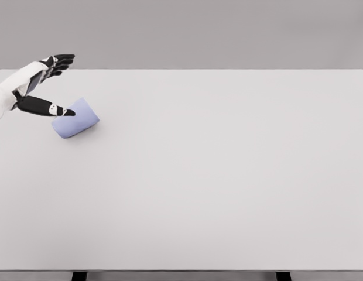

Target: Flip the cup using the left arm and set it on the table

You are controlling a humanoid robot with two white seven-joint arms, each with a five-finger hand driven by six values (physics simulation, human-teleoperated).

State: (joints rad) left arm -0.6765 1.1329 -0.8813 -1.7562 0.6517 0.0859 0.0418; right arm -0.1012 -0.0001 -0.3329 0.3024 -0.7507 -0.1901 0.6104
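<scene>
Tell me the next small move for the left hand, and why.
Probably bring the open left hand down to the cup. The cup lies on its side on the table, and the open hand is still above it, thumb only overlapping it in view, other fingers spread above.

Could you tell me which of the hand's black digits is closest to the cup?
The thumb: its tip overlaps the lilac cup, while the left hand's fingers stretch above, apart.

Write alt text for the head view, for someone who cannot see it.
A pale blue plastic cup lies tipped on its side near the far left of a white table. The robot's black-fingered left hand is open above it, thumb over the cup, not yet gripping.
</scene>
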